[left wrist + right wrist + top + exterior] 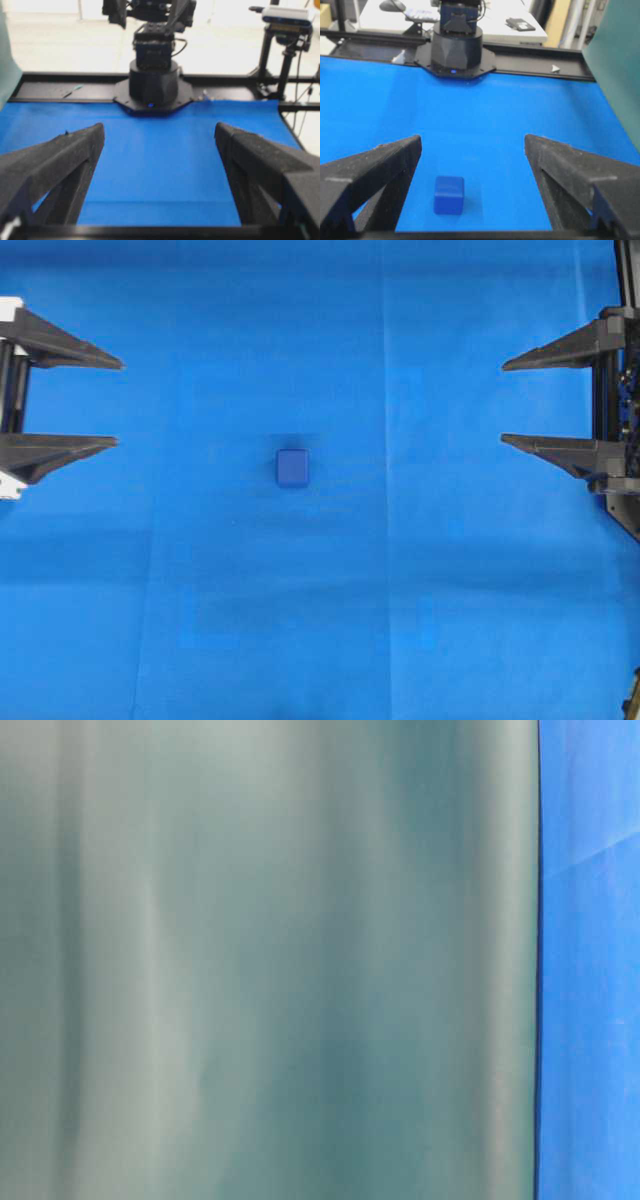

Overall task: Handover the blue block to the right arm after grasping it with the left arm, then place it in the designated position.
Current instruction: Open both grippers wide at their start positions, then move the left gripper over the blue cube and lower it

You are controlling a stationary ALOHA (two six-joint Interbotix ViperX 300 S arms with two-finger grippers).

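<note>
**Both hands wide, block waiting in the middle**

The blue block (292, 468) sits alone on the blue cloth (450, 620), just left of frame centre, untouched. The left hand (118, 402) at the left edge and the right hand (502, 402) at the right edge both gape fully, holding nothing. The grasp hasn't started; I'd say the left arm must reach in over open cloth, nothing in its way.

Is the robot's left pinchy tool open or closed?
Open. The left tool has its two black fingers spread far apart, with nothing between them. The blue block sits alone on the cloth.
</note>
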